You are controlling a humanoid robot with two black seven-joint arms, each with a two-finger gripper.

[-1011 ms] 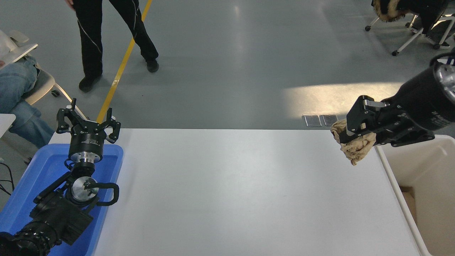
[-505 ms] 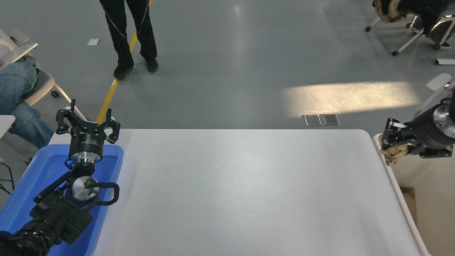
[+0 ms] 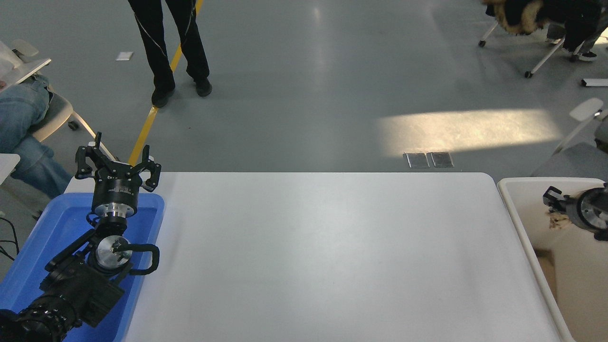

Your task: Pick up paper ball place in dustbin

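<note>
My right gripper (image 3: 555,209) is at the right edge, over the inside of the cream-white dustbin (image 3: 515,213) that stands against the table's right side. It is shut on the tan paper ball (image 3: 555,221), of which only a small creased part shows below the fingers. The rest of the ball is hidden by the gripper and wrist. My left gripper (image 3: 117,164) is parked at the lower left, open and empty, over the blue tray.
A bright blue tray (image 3: 57,228) sits at the table's left end under the left arm. A person's legs (image 3: 173,47) stand on the floor beyond the table, top left. A seated person in jeans (image 3: 23,123) is at the far left. Chairs stand top right.
My right gripper has carried the paper ball rightward from above the table's right end to over the dustbin's inside. The standing person has shifted slightly. The left arm has not moved.
</note>
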